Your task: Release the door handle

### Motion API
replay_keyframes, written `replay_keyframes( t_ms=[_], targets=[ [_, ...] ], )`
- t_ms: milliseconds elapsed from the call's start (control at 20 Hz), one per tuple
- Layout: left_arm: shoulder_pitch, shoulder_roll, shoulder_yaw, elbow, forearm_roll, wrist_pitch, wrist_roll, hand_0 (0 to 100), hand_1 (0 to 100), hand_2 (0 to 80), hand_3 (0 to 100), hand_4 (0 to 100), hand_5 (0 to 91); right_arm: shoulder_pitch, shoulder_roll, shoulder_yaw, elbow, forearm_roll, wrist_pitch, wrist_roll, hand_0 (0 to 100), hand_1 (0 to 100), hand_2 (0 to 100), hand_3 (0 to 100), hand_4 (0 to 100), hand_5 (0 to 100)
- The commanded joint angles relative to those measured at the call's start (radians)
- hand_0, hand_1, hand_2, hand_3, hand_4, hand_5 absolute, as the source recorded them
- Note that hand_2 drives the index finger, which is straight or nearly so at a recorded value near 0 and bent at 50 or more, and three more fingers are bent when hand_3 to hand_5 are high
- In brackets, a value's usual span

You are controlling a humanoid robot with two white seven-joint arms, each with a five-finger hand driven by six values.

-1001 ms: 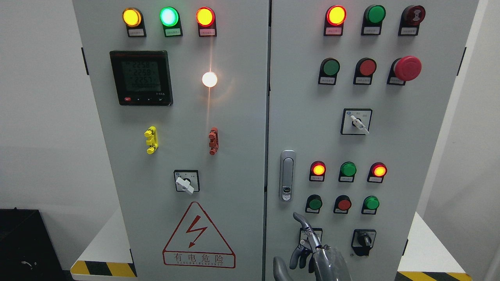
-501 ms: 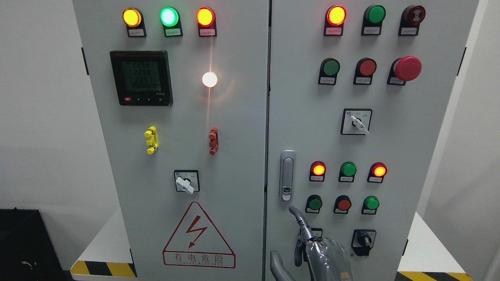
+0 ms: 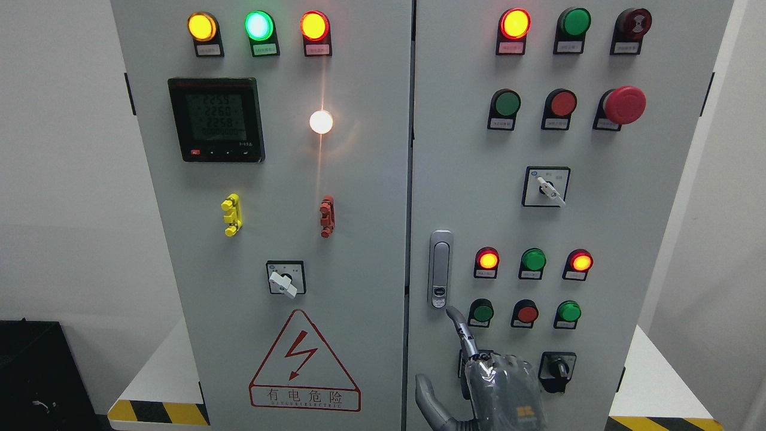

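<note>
The right robot hand (image 3: 479,377) comes up from the bottom edge, in front of the right cabinet door (image 3: 574,215). Its index finger (image 3: 459,328) points upward and the thumb (image 3: 426,392) sticks out to the left; it holds nothing. The silver door handle (image 3: 440,269) stands upright just above the fingertip, whether touching I cannot tell. Right of the finger sits a green push button (image 3: 482,312), and a black rotary switch (image 3: 558,368) beside the knuckles.

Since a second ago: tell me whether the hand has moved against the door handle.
Yes. The right hand has moved; its extended fingertip now sits just below the door handle, closer than before.
</note>
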Motion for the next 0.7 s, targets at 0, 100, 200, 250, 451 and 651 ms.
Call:
replay_keyframes(
  t_ms=[0, 100, 200, 250, 451, 651],
  targets=[
    [0.017, 0.0, 0.0, 0.0, 0.0, -0.001, 0.0, 12, 56, 0.0, 0, 0, 0.0, -0.017, 0.001, 0.004, 0.051, 0.104, 0.004, -0.004, 44, 28, 7, 99, 98, 100],
    [0.017, 0.0, 0.0, 0.0, 0.0, -0.001, 0.0, 12, 56, 0.0, 0, 0, 0.0, -0.015, 0.003, 0.007, 0.052, 0.133, 0.004, -0.011, 44, 28, 7, 99, 98, 100],
    [0.017, 0.0, 0.0, 0.0, 0.0, -0.001, 0.0, 12, 56, 0.0, 0, 0, 0.0, -0.018, 0.001, 0.013, 0.058, 0.164, 0.005, -0.016, 44, 28, 6, 99, 98, 100],
    [0.017, 0.0, 0.0, 0.0, -0.001, -0.001, 0.0, 12, 56, 0.0, 0, 0, 0.0, -0.023, 0.001, 0.013, 0.058, 0.174, 0.005, -0.017, 44, 28, 6, 99, 98, 100],
    [0.017, 0.0, 0.0, 0.001, -0.001, -0.001, 0.0, 12, 56, 0.0, 0, 0, 0.0, -0.043, 0.003, 0.013, 0.071, 0.202, 0.005, -0.017, 44, 28, 6, 100, 98, 100],
    [0.017, 0.0, 0.0, 0.0, 0.0, -0.001, 0.0, 12, 56, 0.0, 0, 0, 0.0, -0.063, 0.003, 0.012, 0.088, 0.204, 0.005, -0.017, 44, 28, 6, 99, 98, 100]
  ],
)
